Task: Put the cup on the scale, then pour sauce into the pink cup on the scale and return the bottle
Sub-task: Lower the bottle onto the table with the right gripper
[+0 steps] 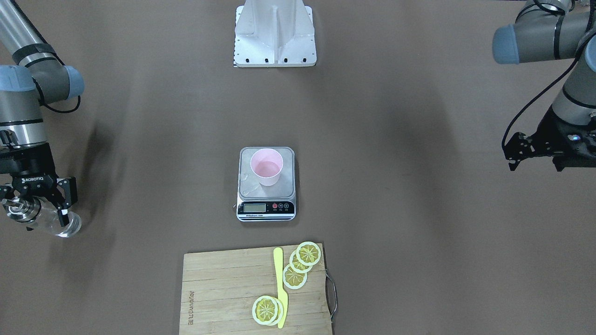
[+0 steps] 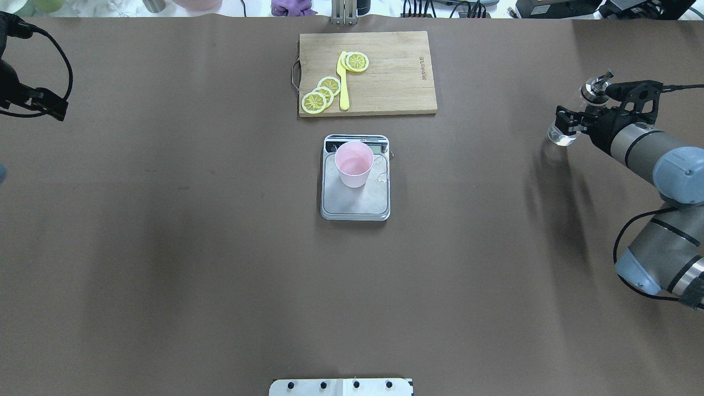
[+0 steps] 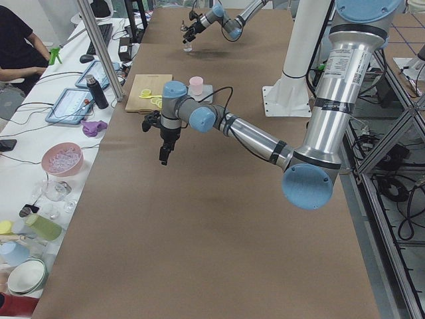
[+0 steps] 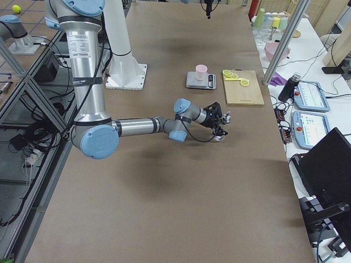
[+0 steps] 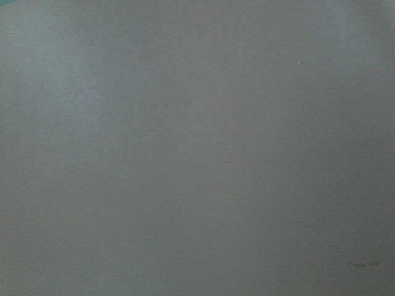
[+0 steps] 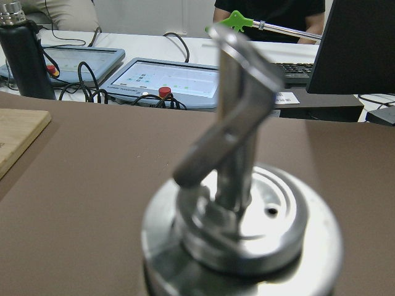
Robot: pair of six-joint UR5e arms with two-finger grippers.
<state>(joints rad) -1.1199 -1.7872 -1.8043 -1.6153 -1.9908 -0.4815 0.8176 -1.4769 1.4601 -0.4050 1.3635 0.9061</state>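
The pink cup (image 1: pixel 266 167) stands upright on the scale (image 1: pixel 284 188), toward the platform's display end; in the overhead view the cup (image 2: pixel 355 162) also shows on the scale (image 2: pixel 357 206). A little pale liquid shows in the cup's bottom. My right gripper (image 1: pixel 39 211) is shut on the clear glass bottle (image 1: pixel 63 224), held tilted and low near the table's right end, far from the scale. The overhead view shows the same grip (image 2: pixel 577 118) on the bottle (image 2: pixel 561 133). Its metal cap and spout (image 6: pixel 241 203) fill the right wrist view. My left gripper (image 1: pixel 512 152) hangs open and empty at the far left.
A wooden cutting board (image 2: pixel 396 82) with lemon slices (image 2: pixel 322 93) and a yellow knife (image 2: pixel 343 82) lies beyond the scale. The robot's base plate (image 1: pixel 274 35) sits at the near edge. A few glinting drops lie on the scale's platform (image 2: pixel 381 177).
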